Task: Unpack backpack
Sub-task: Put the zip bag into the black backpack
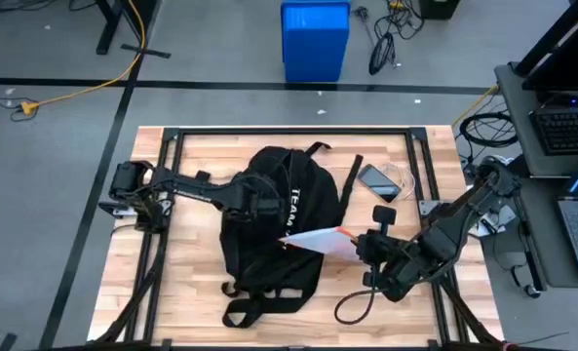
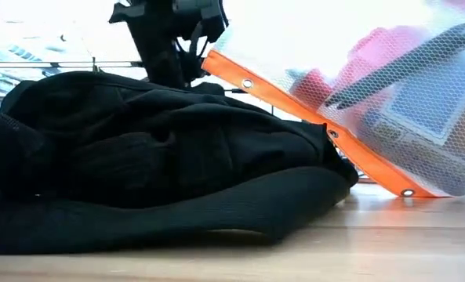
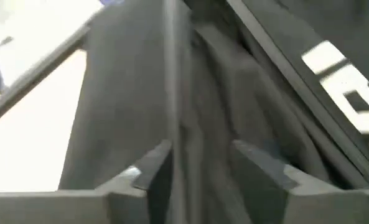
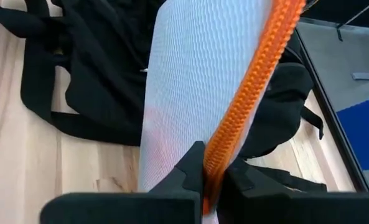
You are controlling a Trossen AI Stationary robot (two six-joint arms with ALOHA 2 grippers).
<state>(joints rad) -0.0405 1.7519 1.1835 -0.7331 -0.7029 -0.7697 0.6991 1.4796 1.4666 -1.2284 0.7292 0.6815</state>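
The limp backpack lies under the open left gripper, while the light mesh pouch is clamped at its orange zipper edge by the right gripper.

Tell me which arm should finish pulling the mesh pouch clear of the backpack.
Right. The right gripper is already shut on the mesh pouch at its orange zipper edge, while the left gripper sits on the backpack, not holding it yet.

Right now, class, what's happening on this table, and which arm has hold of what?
The right gripper is shut on the orange zip edge of a white mesh pouch, which sticks out of the black backpack lying mid-table. The left gripper is open at the backpack's fabric, holding nothing. A phone lies beside the bag.
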